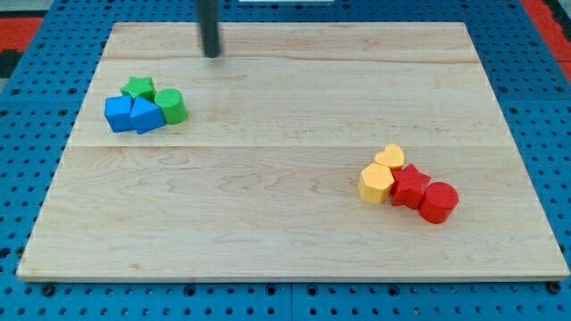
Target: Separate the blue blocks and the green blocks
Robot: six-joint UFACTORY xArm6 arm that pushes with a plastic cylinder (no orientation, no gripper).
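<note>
My tip (pixel 212 55) stands on the wooden board (pixel 294 232) near the view's top edge, left of centre, touching no block and with bare wood all round it; being a plain rod, it has nothing to open or close and carries nothing. The four task blocks sit packed together at the view's left: a green star block (pixel 138 86) at the back, a green cylinder block (pixel 172 105) to its right, a blue cube block (pixel 117 113) at the front left and a blue triangular block (pixel 145 116) wedged between cube and cylinder, each seeming to touch its neighbours. From my tip the cluster lies down and to the view's left, with the green cylinder the nearest piece and the green star next. The greens form the top-right side of the cluster and the blues the bottom-left, so the seam between colours runs roughly from upper left to lower right, and I judge the coming move depends on entering along that seam, not across it. Far off at the view's right, a yellow heart block, a yellow hexagon block and two red blocks (pixel 425 193) sit in their own cluster, well clear of the work
</note>
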